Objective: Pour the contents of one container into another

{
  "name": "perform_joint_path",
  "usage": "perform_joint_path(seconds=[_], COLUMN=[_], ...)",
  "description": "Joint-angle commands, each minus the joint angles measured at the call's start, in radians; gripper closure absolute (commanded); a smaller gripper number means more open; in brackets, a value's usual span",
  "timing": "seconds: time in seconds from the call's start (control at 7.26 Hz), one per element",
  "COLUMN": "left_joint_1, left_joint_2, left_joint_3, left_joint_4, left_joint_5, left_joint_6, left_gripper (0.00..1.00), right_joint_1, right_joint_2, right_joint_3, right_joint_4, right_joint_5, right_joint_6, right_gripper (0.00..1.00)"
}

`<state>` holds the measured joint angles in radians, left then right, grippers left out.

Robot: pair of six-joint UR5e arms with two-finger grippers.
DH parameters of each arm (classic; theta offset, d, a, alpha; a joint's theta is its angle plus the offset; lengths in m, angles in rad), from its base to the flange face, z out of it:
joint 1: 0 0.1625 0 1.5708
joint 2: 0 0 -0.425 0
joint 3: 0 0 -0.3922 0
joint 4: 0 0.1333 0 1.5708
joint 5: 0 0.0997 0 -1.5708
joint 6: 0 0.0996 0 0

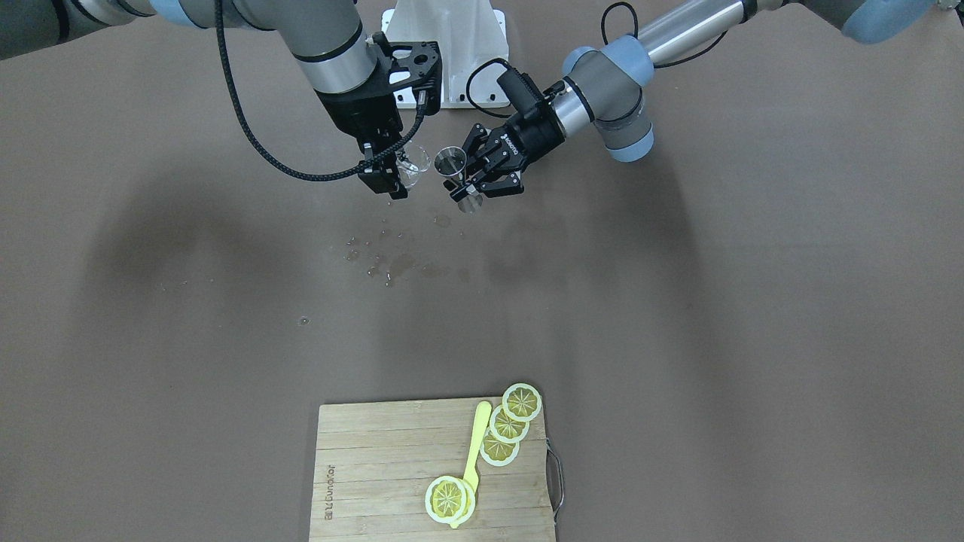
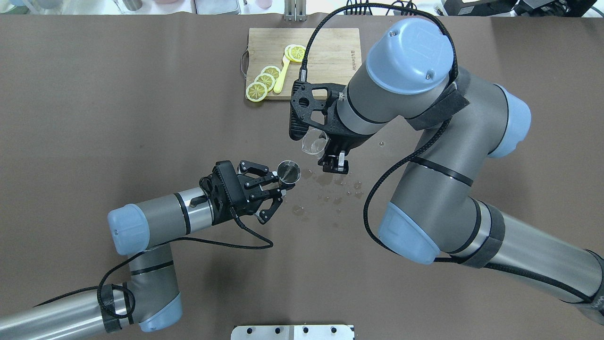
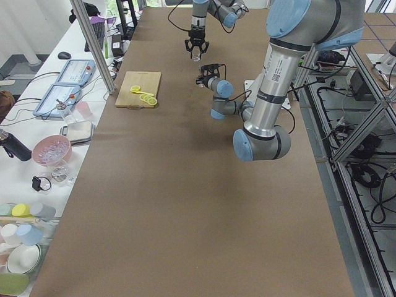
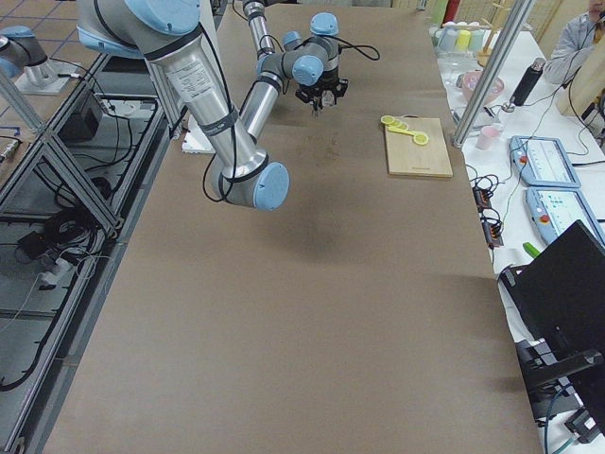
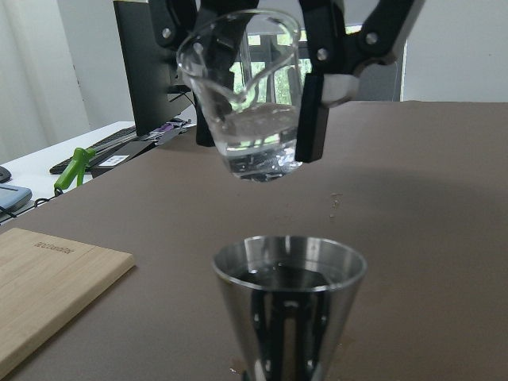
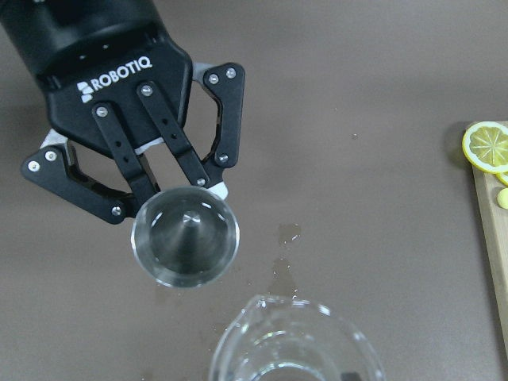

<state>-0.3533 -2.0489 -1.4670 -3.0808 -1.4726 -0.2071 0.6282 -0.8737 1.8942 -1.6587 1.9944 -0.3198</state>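
Overhead exterior shows glass cup (image 2: 314, 141) tilted near jigger (image 2: 288, 171).

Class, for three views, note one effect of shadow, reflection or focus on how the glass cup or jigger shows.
Exterior front-facing: soft, wide arm shadows darken the table, and the glass cup nearly vanishes against it. Left wrist: the jigger mirrors dark stripes. Right wrist: the glass cup's rim is blurred, the jigger sharp.
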Motion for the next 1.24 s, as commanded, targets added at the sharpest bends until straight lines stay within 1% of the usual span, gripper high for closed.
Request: perform_joint_path(seconds=[0.0, 0.28, 1.1], left_joint_1=[0.000, 0.000, -0.009], left_joint_2=[-0.001, -0.002, -0.001], left_joint_3=[0.001, 0.005, 0.007], left_joint_4=[0.001, -0.001, -0.004], left_joint_5=[0.000, 0.000, 0.002], left_joint_6=[0.000, 0.000, 0.011], left_gripper=[1.00, 1.00, 1.00], right_joint_1=[-0.001, -0.002, -0.039], right_joint_2=[0.018, 0.042, 0.077], right_joint_3=[-0.003, -0.010, -0.039], right_joint_4=[-0.051, -0.098, -0.137], right_joint_5=[-0.005, -0.031, -0.072], right_joint_6=[-0.004, -0.005, -0.034], right_gripper=[1.00, 1.00, 1.00])
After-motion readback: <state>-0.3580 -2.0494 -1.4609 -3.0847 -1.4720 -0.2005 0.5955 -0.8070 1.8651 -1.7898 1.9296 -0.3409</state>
